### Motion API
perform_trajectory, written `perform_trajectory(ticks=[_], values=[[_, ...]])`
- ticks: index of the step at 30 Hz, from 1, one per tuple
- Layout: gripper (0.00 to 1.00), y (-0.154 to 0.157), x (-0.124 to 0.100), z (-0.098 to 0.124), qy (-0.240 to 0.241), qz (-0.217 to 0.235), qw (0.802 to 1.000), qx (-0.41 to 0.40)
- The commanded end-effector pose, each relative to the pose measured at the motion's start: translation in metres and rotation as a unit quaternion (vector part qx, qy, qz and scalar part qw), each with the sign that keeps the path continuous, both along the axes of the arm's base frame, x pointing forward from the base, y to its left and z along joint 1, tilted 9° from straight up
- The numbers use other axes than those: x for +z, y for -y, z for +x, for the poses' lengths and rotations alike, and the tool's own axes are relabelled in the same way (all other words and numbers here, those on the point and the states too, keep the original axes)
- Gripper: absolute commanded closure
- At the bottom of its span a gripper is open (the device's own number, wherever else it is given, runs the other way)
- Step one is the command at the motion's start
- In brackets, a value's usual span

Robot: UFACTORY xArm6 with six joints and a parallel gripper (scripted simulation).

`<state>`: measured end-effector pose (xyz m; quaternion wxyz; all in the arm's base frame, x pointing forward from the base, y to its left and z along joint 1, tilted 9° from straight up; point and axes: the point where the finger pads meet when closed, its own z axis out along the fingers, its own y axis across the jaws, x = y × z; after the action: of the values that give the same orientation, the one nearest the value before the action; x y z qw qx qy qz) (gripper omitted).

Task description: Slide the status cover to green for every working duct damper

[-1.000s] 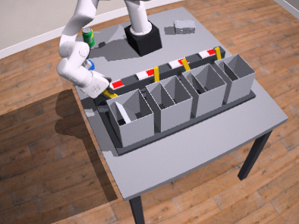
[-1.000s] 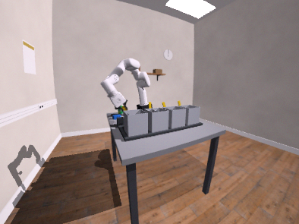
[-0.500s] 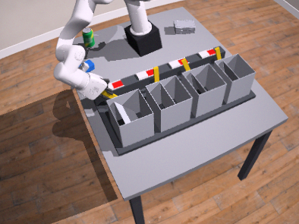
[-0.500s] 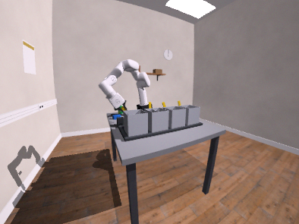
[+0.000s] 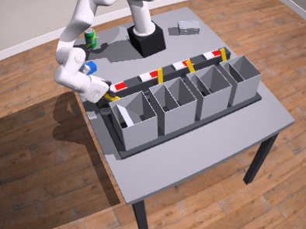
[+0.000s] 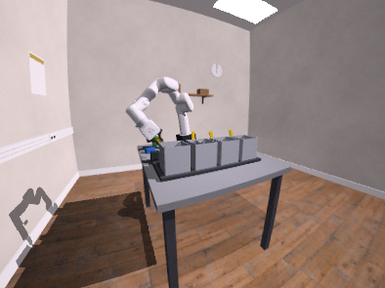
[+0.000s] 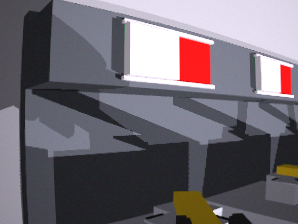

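The white arm's pincer [image 5: 109, 96] is down at the left end of the tabletop [image 5: 217, 139], closed part-way on the yellow lever handle [image 5: 111, 98] of the first open grey box damper [image 5: 133, 119]. The fingers stand narrow with the handle between them.

The step in hand looks like testing this damper by turning its lever. To do it well, I would keep the grip firm, swing the handle gently about its shaft, and watch whether the blade inside follows. Forcing a stiff lever could drag the box off its place behind its slider, so push lightly and stop if it resists.

In the wrist view the first white-and-red status slider [image 7: 167, 55] shows red on its right part with the white cover over the rest; the next white-and-red slider [image 7: 274, 75] looks the same. All four sliders on the dark rail [image 5: 171, 71] show red.

The four dampers stand in a row on a dark tray [image 5: 186, 133] along the middle of the tabletop. The first holds a pale tilted blade [image 5: 125, 116]; the second grey box [image 5: 172, 104], third grey box [image 5: 209, 90] and fourth grey box [image 5: 242, 78] each show a slanted blade inside. Which blades are loose cannot be told by looking.
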<state>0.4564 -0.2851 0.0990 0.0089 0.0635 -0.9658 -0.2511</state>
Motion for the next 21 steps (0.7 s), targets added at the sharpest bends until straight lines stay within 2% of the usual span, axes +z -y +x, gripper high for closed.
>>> perform_trajectory(ticks=[1,19,20,21], values=[[0.81,0.0008,0.0018,0.0009,0.002,0.000,1.000,0.000],[0.81,0.0008,0.0018,0.0010,0.002,0.000,1.000,0.000],[0.77,0.0008,0.0018,0.0010,0.002,0.000,1.000,0.000],[0.77,0.0008,0.0018,0.0010,0.002,0.000,1.000,0.000]])
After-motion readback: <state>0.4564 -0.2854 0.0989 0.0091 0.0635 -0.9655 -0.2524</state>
